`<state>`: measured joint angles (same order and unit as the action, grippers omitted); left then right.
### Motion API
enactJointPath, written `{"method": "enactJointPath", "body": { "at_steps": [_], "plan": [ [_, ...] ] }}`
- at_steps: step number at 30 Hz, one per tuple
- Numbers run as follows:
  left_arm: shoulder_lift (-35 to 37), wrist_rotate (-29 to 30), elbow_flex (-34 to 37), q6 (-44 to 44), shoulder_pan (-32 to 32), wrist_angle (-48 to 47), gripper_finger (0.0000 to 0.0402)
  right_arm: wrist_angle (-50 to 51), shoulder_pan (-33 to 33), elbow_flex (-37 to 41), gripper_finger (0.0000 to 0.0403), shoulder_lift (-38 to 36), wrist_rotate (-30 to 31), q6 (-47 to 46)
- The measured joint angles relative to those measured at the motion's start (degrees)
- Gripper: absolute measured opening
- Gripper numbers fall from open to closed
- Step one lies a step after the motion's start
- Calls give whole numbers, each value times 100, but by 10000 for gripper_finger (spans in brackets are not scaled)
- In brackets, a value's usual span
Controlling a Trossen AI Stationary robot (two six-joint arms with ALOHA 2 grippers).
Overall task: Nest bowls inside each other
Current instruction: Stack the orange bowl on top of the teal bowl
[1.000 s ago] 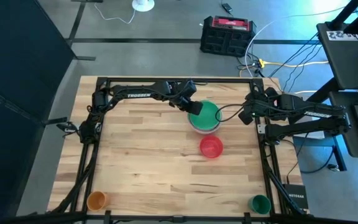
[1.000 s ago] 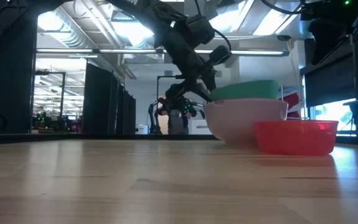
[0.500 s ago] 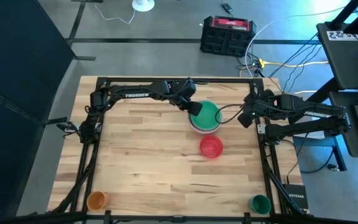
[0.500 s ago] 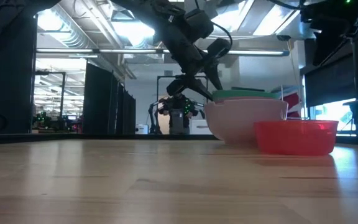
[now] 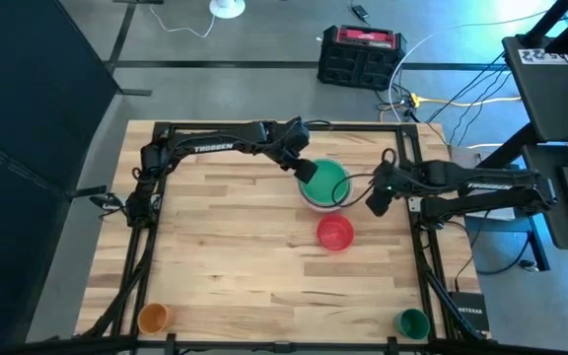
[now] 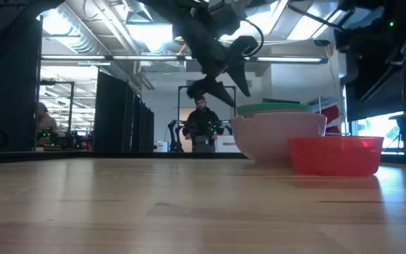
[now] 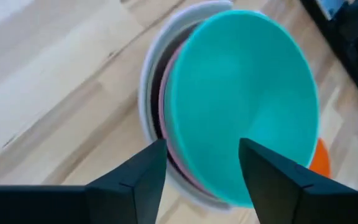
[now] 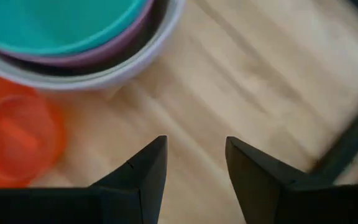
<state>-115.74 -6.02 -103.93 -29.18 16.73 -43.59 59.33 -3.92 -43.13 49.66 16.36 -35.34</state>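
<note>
High view: with your left claw (image 5: 307,172) spread above the nested green bowl (image 5: 329,180), centre your likewise spread right claw (image 5: 373,205) squarely over the red bowl (image 5: 335,234) before gripping.

From my seat the red bowl (image 8: 14,140) runs off the right wrist picture's edge, and the nested bowls' (image 6: 279,134) lower members hide behind the outermost wall in the low view.

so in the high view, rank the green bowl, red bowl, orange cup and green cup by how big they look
1. green bowl, largest
2. red bowl
3. orange cup and green cup, which look about the same, so I won't rank them.
</note>
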Motion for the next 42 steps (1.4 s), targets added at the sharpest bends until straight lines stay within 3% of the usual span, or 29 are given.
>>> {"method": "enactJointPath", "body": {
  "at_steps": [8, 18, 37, 42],
  "plan": [
    [229, 225, -40, 610, 43, -606, 185, -948, 172, 745, 149, 33, -606, -204],
    [964, 801, -38, 1347, 42, -1167, 185, -1643, 787, 885, 149, 522, -1099, -843],
    [1688, 1683, -36, 2766, -673, -2013, 185, -1422, 1884, -61, 150, 2169, -357, -867],
    [1720, 1727, -36, 2839, -769, -2059, 185, -890, 1937, -546, 150, 2656, -236, -592]
  ]
}}
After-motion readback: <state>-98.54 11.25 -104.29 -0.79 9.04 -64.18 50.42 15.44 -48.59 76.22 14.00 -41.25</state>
